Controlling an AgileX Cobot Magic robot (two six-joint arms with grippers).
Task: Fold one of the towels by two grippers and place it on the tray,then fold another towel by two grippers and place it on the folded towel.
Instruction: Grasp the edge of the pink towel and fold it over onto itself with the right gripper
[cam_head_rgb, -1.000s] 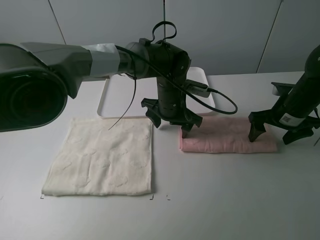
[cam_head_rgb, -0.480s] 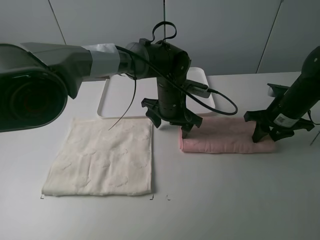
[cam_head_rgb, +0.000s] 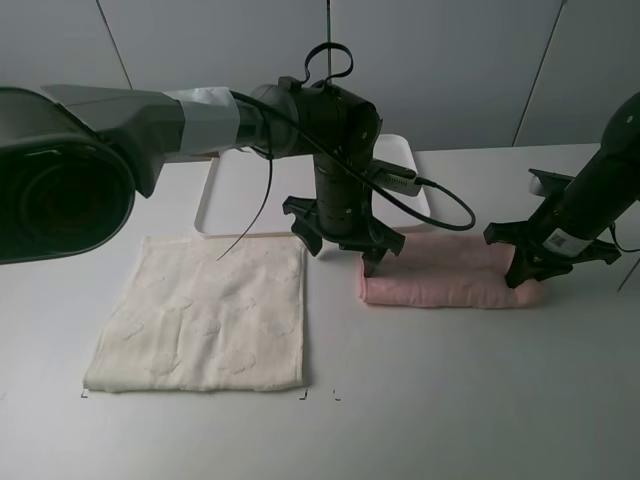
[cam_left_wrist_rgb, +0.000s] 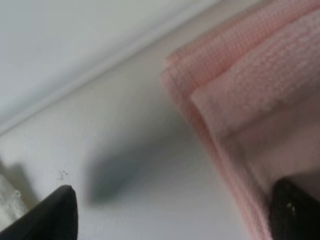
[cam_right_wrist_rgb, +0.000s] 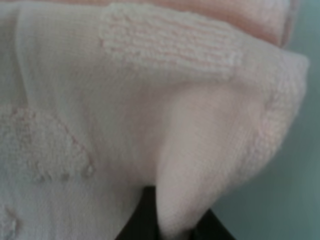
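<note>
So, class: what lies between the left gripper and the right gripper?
The folded pale pink towel spans from left gripper to right gripper, seen in the exterior high view.

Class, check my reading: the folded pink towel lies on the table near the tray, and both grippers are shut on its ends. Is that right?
One slip: only the right gripper is shut on the pink towel; the left gripper stands open astride the other end, as the left wrist view shows. The rest holds.
</note>
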